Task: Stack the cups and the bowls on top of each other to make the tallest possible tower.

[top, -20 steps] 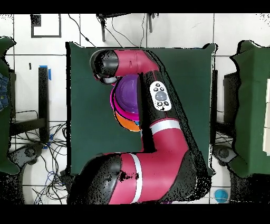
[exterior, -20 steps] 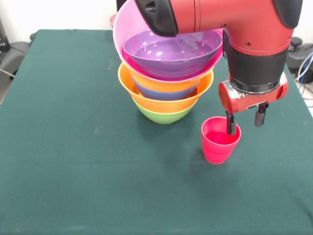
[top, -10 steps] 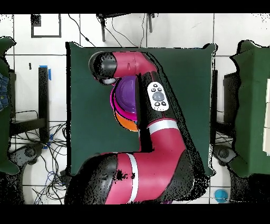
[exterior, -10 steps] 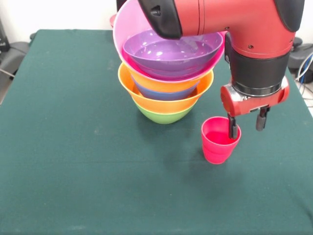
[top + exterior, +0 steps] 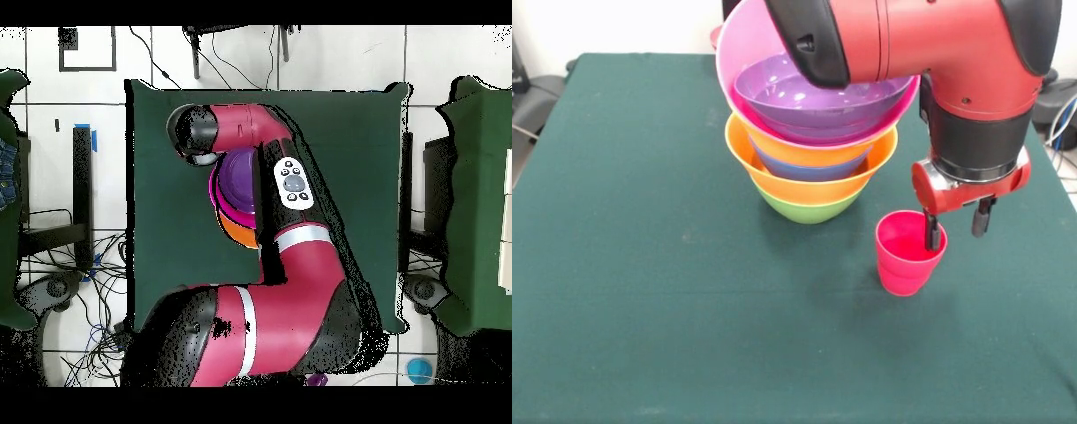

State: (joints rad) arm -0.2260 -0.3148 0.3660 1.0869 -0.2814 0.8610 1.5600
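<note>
The tower (image 5: 812, 132) stands mid-table: a green bowl (image 5: 808, 209) as base, then orange, blue and orange bowls, a large pink bowl (image 5: 733, 62) and a purple bowl (image 5: 817, 97) on top. To its right a red cup (image 5: 909, 253) stands upright on the cloth. My gripper (image 5: 956, 235) is open and straddles the cup's right rim, one finger (image 5: 933, 234) inside the cup and the other outside. In the overhead view my arm (image 5: 290, 180) covers the cup and gripper; only the purple bowl (image 5: 240, 185) and a pink and an orange rim (image 5: 238, 232) show.
The dark green tablecloth (image 5: 644, 309) reaches to the picture's near edge. A bit of red rim (image 5: 715, 35) shows behind the pink bowl. Dark chairs (image 5: 460, 200) and loose cables (image 5: 90, 290) surround the table.
My wrist and gripper have shifted a little to the right and slightly lower over the red cup. The cup and the tower have not moved.
</note>
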